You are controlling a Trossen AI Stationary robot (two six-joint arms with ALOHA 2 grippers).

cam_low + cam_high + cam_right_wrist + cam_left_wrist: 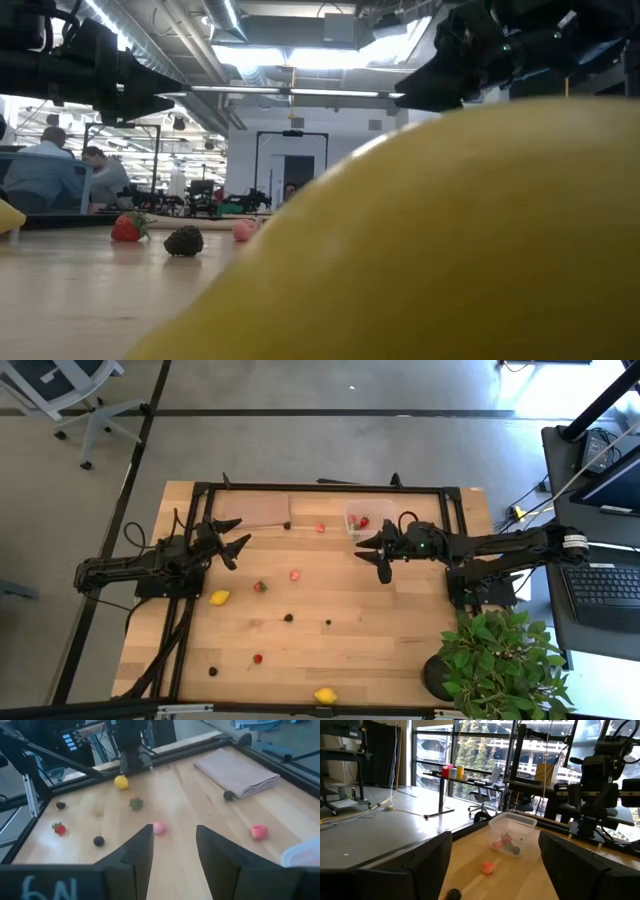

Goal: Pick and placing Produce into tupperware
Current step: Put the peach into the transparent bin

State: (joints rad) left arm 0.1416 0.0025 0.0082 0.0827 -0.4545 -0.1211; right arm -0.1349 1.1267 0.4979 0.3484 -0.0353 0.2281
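at table's far edge | clear tub | holds red strawberries

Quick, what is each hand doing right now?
Left hand: open, holding nothing.
Right hand: open, holding nothing.

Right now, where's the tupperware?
High view: the tupperware sits at the table's far edge, right of centre, just beside the right gripper, with strawberries inside.

The tub sits at the table's far edge, holding 3 fruit pieces. The folded cloth lies left of it. Loose produce is scattered nearer.
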